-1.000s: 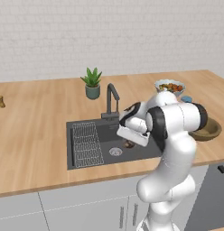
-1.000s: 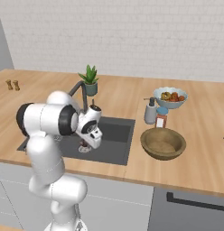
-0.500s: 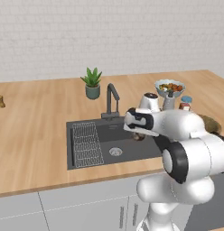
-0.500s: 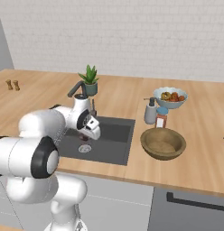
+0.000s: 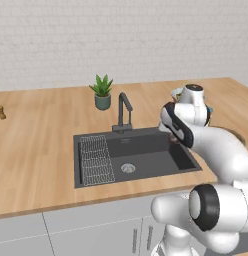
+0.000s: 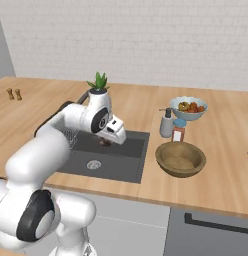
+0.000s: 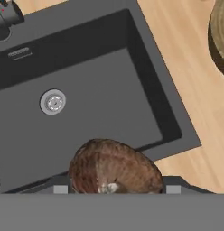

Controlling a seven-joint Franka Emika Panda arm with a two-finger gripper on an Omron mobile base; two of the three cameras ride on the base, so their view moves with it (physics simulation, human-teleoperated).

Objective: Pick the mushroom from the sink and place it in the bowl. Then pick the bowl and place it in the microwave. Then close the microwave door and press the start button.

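At the bottom centre of your hand view the gripper [image 7: 114,189] grips the mushroom [image 7: 114,168], above the sink [image 7: 145,72] filling the frame's left.

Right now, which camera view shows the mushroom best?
The hand view: the mushroom is large and close there, brown with a paler part, between the pincer's fingers above the sink. In the right base view it is a small brown lump under the pincer. In the left base view I cannot make it out.
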